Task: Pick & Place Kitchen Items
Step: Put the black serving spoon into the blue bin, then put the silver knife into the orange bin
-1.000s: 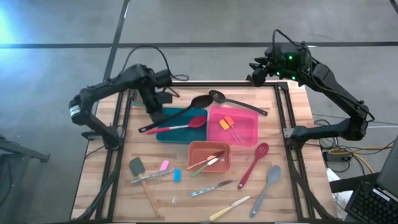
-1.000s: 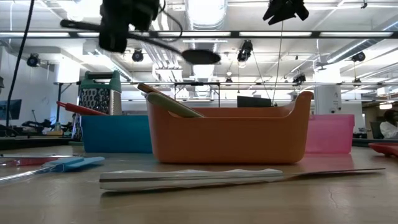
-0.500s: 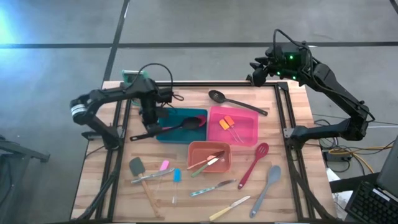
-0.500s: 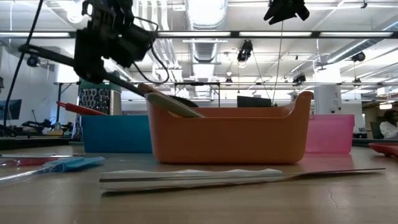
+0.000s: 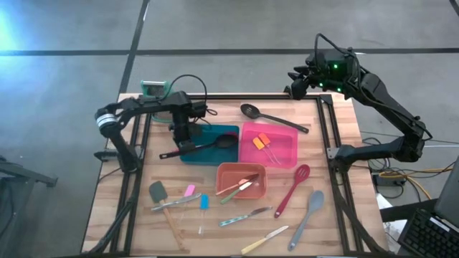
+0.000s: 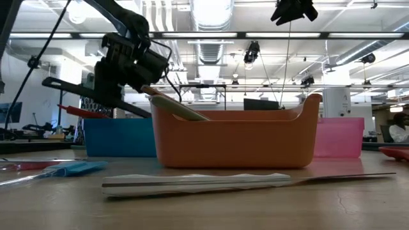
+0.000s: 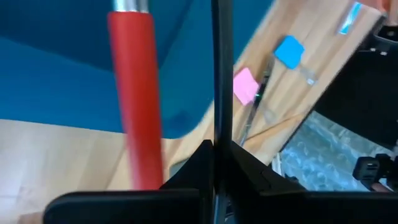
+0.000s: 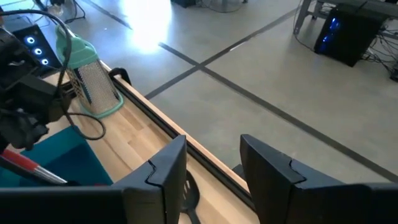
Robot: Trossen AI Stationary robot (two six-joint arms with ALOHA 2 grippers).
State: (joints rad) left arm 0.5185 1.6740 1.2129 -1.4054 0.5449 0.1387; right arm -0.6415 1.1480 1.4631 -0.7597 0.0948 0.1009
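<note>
My left gripper (image 5: 183,140) (image 6: 114,89) hangs over the left end of the blue tray (image 5: 209,155) and is shut on a black spoon (image 5: 208,145). The spoon's head (image 5: 226,141) is over the tray. A red spoon's handle (image 7: 134,93) lies in the tray beside it. My right gripper (image 5: 296,83) (image 8: 211,165) waits open, high above the table's far right corner. Another black spoon (image 5: 274,119) lies on the table by the far edge. More spoons, spatulas and knives lie on the near half. My left gripper pinches the black spoon's thin handle (image 7: 222,93) between its two fingers, about a third of the way in from the free end (image 5: 163,154). It comes from above, across the handle. The spoon tilts, free end (image 6: 51,82) high, head end down toward the blue tray.
A pink tray (image 5: 285,152) holds orange spatulas and an orange tray (image 5: 242,172) holds knives. A red slotted spoon (image 5: 292,189), a grey spoon (image 5: 308,213), knives (image 5: 247,215) and small spatulas (image 5: 188,191) lie near. A grater (image 5: 152,89) stands at the far left corner.
My left gripper has come down toward the blue tray and moved slightly toward the near edge, staying shut on the black spoon. The spoon, held high and level before, now tilts with its head lowered over the blue tray.
</note>
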